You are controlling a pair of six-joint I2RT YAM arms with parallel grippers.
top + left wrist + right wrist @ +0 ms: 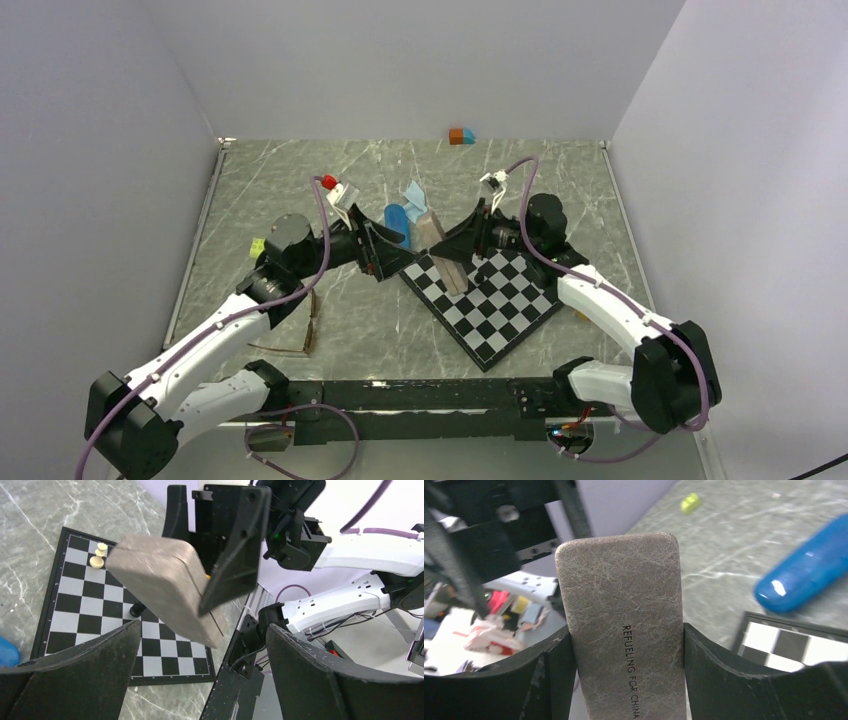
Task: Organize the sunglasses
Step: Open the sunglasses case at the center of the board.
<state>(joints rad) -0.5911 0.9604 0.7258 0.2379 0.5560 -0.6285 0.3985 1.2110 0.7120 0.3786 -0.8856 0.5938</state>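
The right fingers (734, 680) clamp the case (624, 610); left fingers (75, 680) are apart. Hold steady while left grips its end.

Grey marbled surface (300, 190), walled in white on three sides.
- Chessboard (500, 310), turned corner-on, right of centre.
- Tan case (432, 232), tilted up over the board's far-left corner, met from the right by the right claw (448, 252).
- Left claw (396, 262), just left of the tan case, at the board's left corner.
- Blue capsule case (397, 222), just behind the left claw.
- Light-blue cloth (415, 193), beside the capsule case on its far side.
- Brown-framed sunglasses (310, 330), lying flat beside the left arm, near edge.
- Small yellow-green object (258, 246), left side.
- Orange and blue blocks (461, 136), touching, against the far wall.
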